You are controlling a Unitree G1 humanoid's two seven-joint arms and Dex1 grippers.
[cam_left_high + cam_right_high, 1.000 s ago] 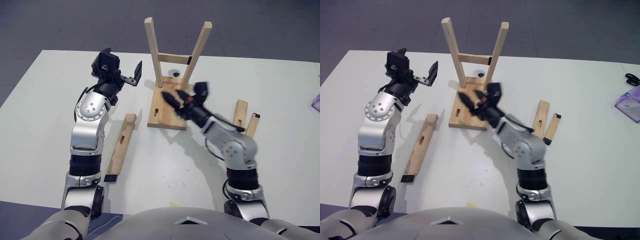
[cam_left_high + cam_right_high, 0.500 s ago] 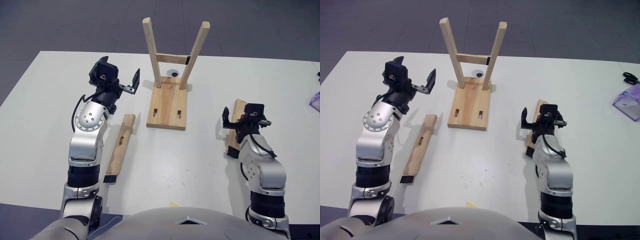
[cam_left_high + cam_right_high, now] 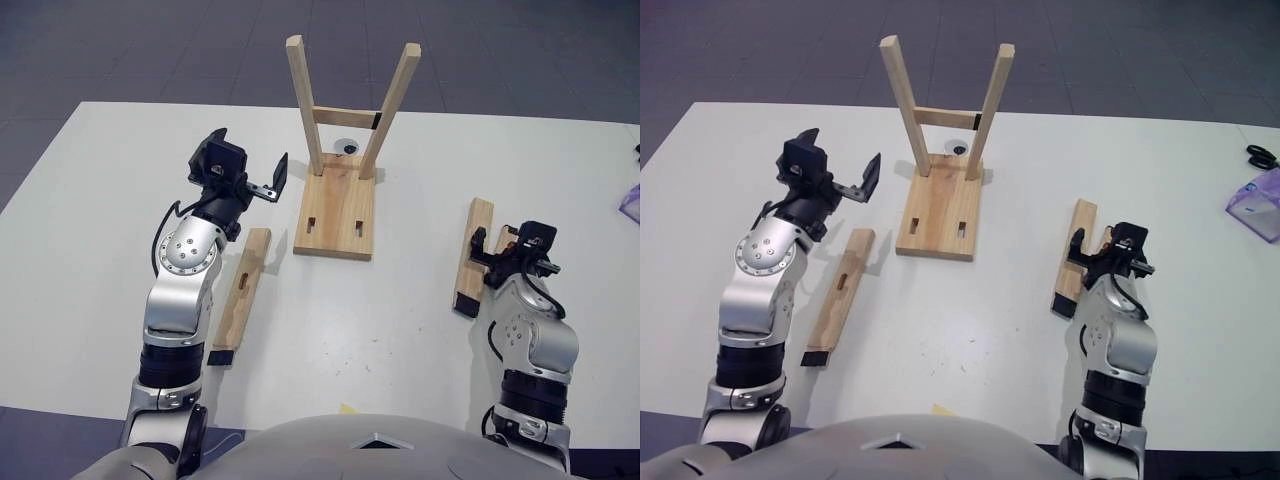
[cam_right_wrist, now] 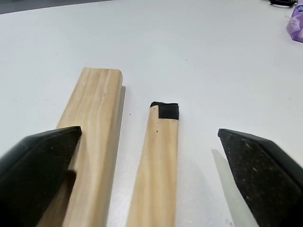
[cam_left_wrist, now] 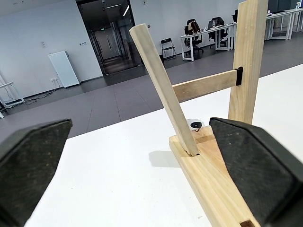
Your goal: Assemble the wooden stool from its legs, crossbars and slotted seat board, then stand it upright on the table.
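right gripper (image 3: 512, 250) hovers wide open over 2 loose pieces, near right
the next step is probably a pick: centre the jaws on the thin crossbar (image 4: 158, 156) alone, clear of the leg (image 4: 92, 127) just beside it. farther left, the left gripper (image 3: 250, 172), also spread wide, hangs beside the seat board (image 3: 335, 215), whose 2 near slots are unfilled. white table (image 3: 90, 200); dark floor (image 3: 150, 50) beyond.
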